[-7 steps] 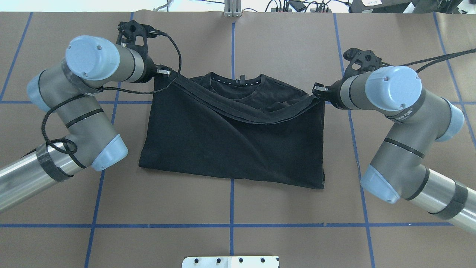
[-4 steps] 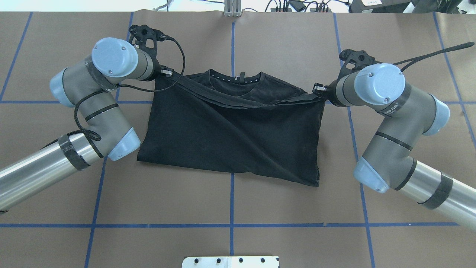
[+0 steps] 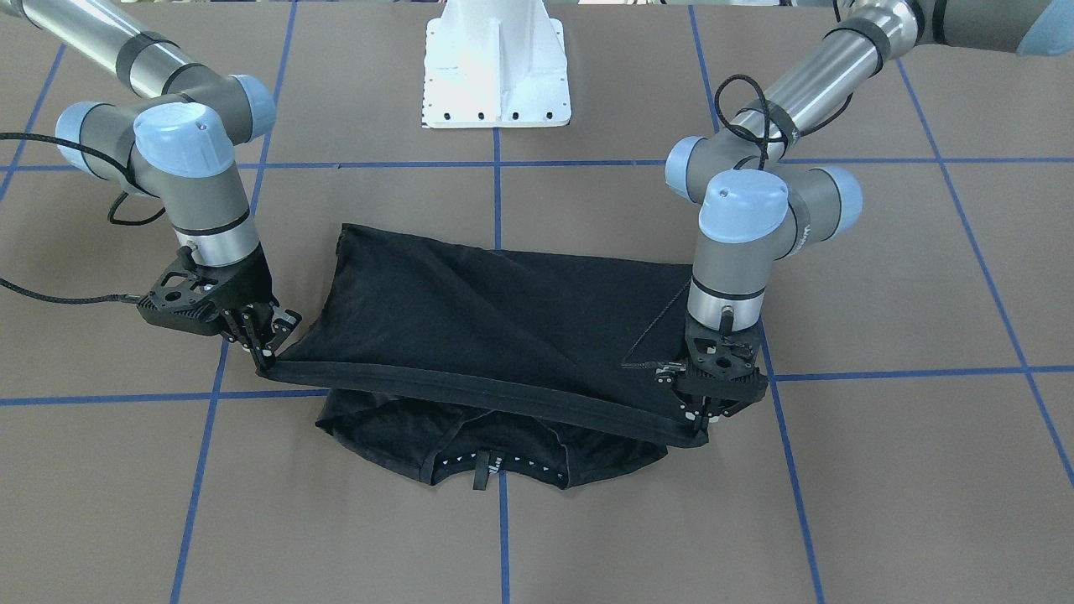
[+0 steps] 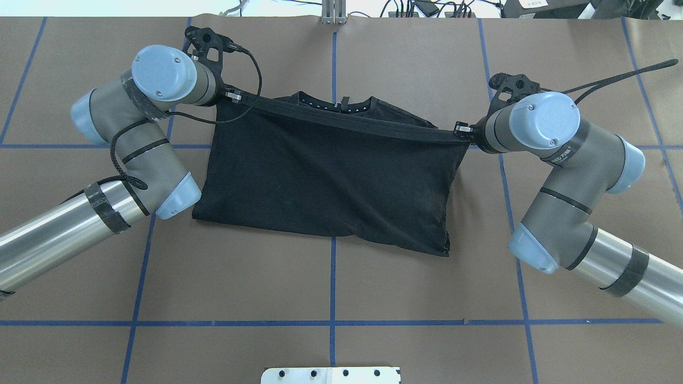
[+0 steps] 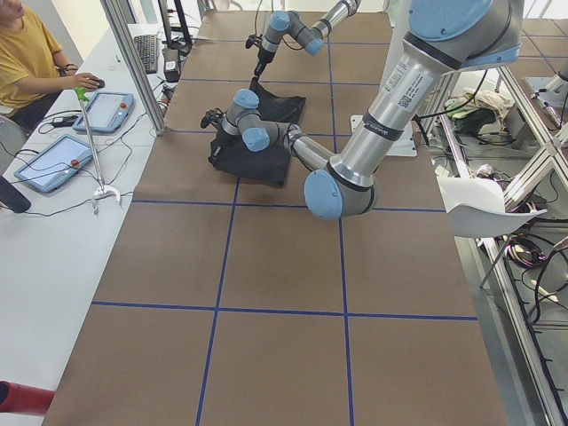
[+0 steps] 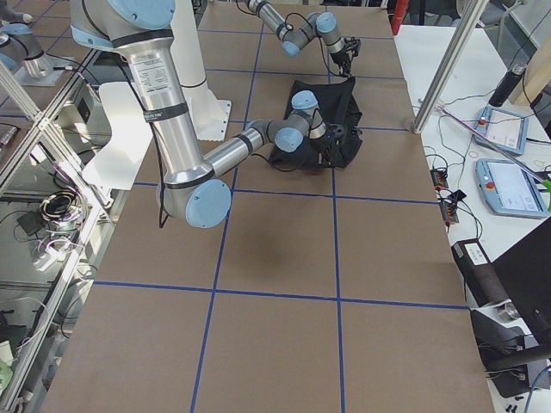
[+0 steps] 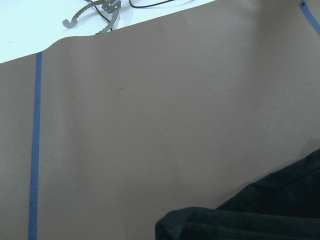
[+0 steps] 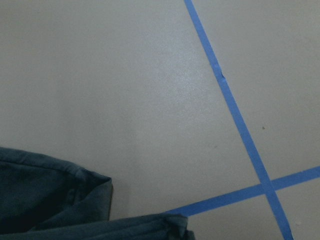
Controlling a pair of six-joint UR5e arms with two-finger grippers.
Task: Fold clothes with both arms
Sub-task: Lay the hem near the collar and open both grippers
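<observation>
Fingers (image 3: 260,344) on both arms (image 3: 738,243) pinch the T-shirt (image 3: 487,319) hem; black cloth taut.

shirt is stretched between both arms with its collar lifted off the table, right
No. The shirt is stretched between the left arm and right arm, but its collar lies on the table, as the front-facing view shows.

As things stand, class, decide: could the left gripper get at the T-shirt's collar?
Probably not yet. The left gripper is shut on a corner of the T-shirt's raised edge, stretched across to the right gripper. The collar lies bare on the table just beyond that edge, so only after releasing.
</observation>
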